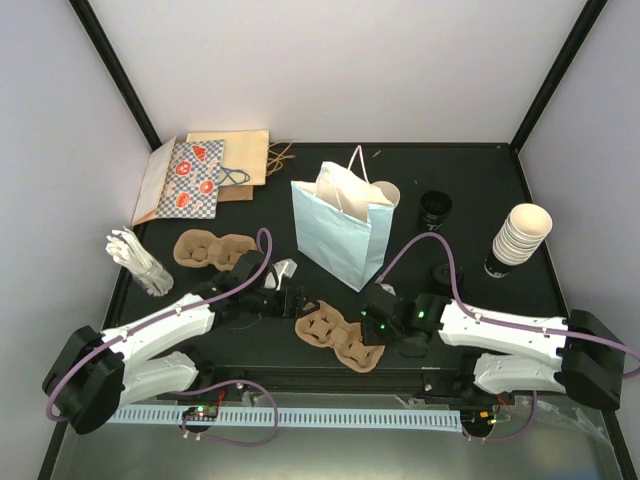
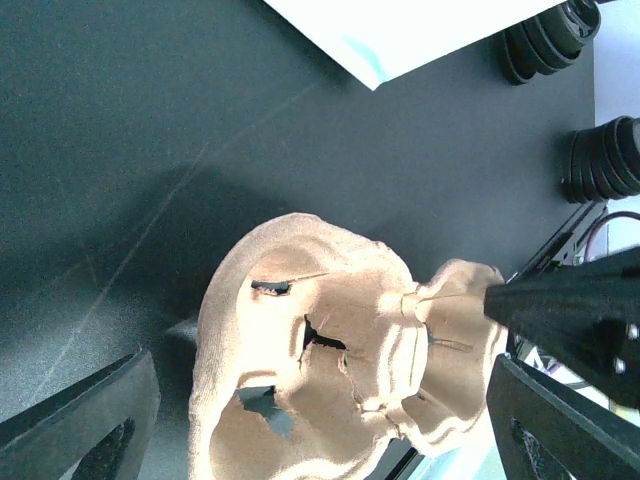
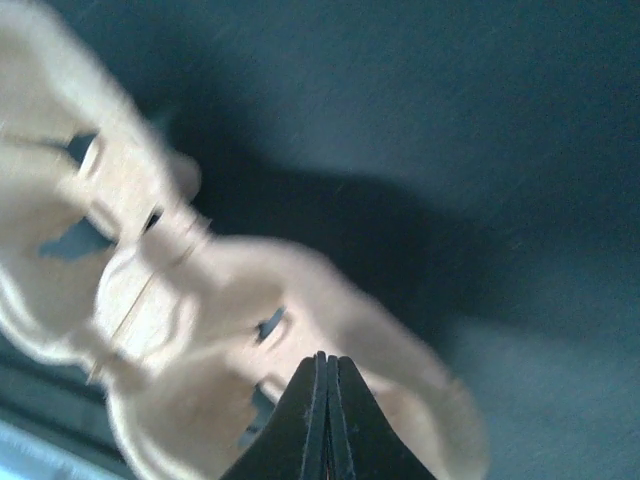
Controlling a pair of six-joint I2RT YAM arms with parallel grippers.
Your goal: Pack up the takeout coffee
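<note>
Two robot arms reach low toward a moulded brown cardboard cup carrier [image 1: 340,342] at the table's near edge, seemingly to steady it for loading. The left gripper [image 1: 292,298] hovers over it, jaws wide. The right gripper [image 1: 372,325] is pressed shut at its rim. The cream-white paper cups [image 1: 522,232] stand stacked at far right, beyond the light blue paper bag [image 1: 340,235].

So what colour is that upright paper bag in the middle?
The bag is light blue, clearest in the top view.

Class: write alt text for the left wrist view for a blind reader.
A brown moulded cup carrier lies on the dark table, framed by the open left gripper. A corner of the light blue bag shows above.
</note>
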